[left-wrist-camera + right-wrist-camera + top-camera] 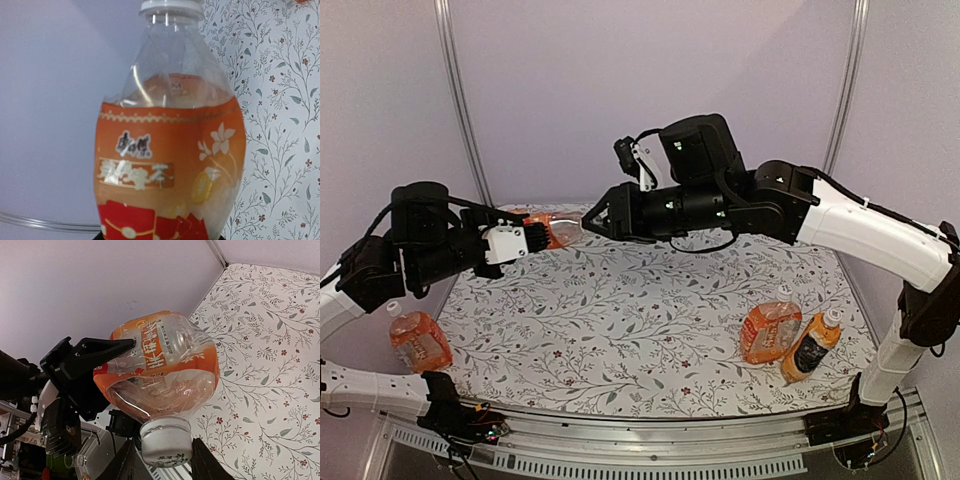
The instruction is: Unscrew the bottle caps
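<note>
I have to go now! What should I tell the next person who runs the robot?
Left gripper: shut on the held bottle, sideways in the air.
Right gripper: fingers on either side of its cap; can't tell if it grips.
Waiting, each capped: left bottle, right bottle, dark-labelled bottle.
Done: nothing unscrewed.
Left: all four.

In the left wrist view the held bottle is cropped: the top of its cap and its base are lost at the frame edges. Overhead, the cap is covered by the right claw. In the right wrist view that claw's fingers are cut off below; contact with the cap cannot be confirmed.
</note>
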### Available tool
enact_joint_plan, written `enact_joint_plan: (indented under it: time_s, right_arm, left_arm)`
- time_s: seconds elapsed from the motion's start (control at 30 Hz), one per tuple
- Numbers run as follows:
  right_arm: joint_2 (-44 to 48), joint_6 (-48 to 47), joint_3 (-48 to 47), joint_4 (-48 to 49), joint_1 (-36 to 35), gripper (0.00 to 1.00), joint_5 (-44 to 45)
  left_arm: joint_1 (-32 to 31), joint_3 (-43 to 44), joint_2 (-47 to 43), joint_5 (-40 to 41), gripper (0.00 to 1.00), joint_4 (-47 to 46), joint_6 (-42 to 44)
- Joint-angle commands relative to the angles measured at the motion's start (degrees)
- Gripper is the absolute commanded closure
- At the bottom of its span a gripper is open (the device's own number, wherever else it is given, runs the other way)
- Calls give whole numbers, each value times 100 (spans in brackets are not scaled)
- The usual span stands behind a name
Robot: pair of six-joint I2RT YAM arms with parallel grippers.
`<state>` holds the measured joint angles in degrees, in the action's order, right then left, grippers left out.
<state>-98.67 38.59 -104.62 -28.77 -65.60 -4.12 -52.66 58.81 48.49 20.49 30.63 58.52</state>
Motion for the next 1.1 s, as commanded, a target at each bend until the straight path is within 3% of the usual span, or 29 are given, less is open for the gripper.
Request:
enact_joint_plan:
  time_s: [0.0,0.13,0.3,0.4,0.43,0.57,0.67,0.77,1.0,1.03,1.07]
  right_arm:
    - [-34,149,-20,54,-11,71,-221]
    - [-12,99,26,157,-8,100,-324]
    - [-248,-434,-438,-236,-93,100,-929]
    - [-435,-1960,-1041,-1222,-490,100,-453]
    - [-449,-2848,-1119,-1469,-648,100,-286]
    - [-347,-4959,-1009,-2110,-1141,100,665]
    - [-352,-6431,-804,-2368,-1631,100,1632]
    - [-429,-7727,-753,-2382,-2062,100,2546]
    - [-508,-8597,-789,-2189,-2176,100,2728]
    - [-505,-8629,-755,-2093,-2176,98,2782]
    - [-504,-8640,-717,-1952,-2188,82,2882]
  left_arm:
    - [-77,9,22,60,92,-207,-11]
    - [-77,3,16,26,93,-207,-79]
    - [-77,264,40,-273,94,148,-538]
    - [-77,544,-70,-1152,93,775,-1093]
    - [-77,617,-120,-1486,93,969,-1202]
    - [-77,859,-189,-2683,93,1949,-1353]
    - [-77,946,-280,-3677,93,2503,-1431]
    - [-77,983,-329,-4167,89,2591,-1654]
    - [-77,961,-291,-4128,90,2610,-1526]
    - [-80,943,-296,-4100,90,2606,-1506]
    - [-80,934,-305,-4059,90,2599,-1502]
